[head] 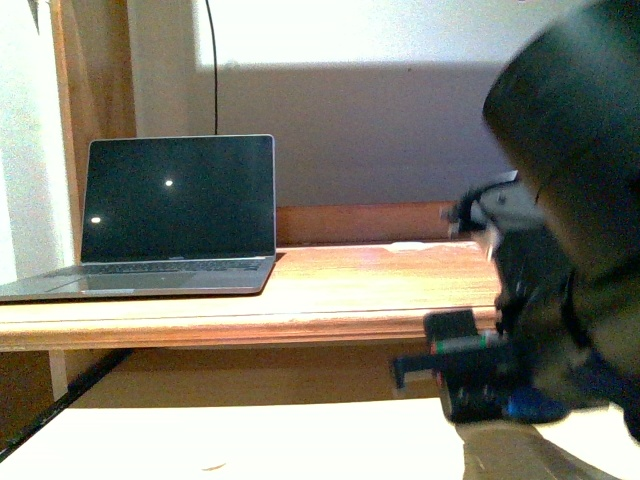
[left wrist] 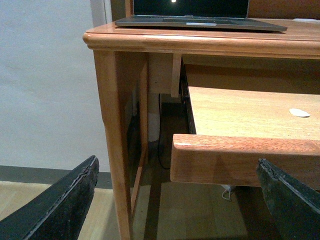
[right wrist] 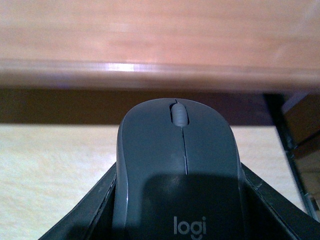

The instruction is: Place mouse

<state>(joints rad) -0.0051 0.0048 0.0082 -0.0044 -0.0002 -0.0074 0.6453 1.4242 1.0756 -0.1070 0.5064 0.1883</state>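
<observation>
Right arm point(head: 575, 150) filled the front view from 2 to 5 o'clock. Right gripper point(right wrist: 177, 210) clasped the mouse point(right wrist: 175, 150); left gripper point(left wrist: 176, 165) jaws stood wide apart.

The small dark grey oval plastic mouse point(right wrist: 180, 150), wheel up, sits clamped in the right tool point(right wrist: 180, 207), near the desk point(right wrist: 160, 45) front edge.

A warm brown wooden desk with a rounded front edge point(head: 330, 300) stands against a pale wall point(head: 400, 30), which is bright near the top and grey with shadow lower down. A light wooden pull-out shelf point(left wrist: 240, 115) juts out from under the desktop. An open grey laptop with a dark screen point(head: 180, 200) sits at the desktop's left end. By the desk's left leg, a dark skirting strip point(left wrist: 30, 174) meets the pale wooden floor point(left wrist: 20, 192).
</observation>
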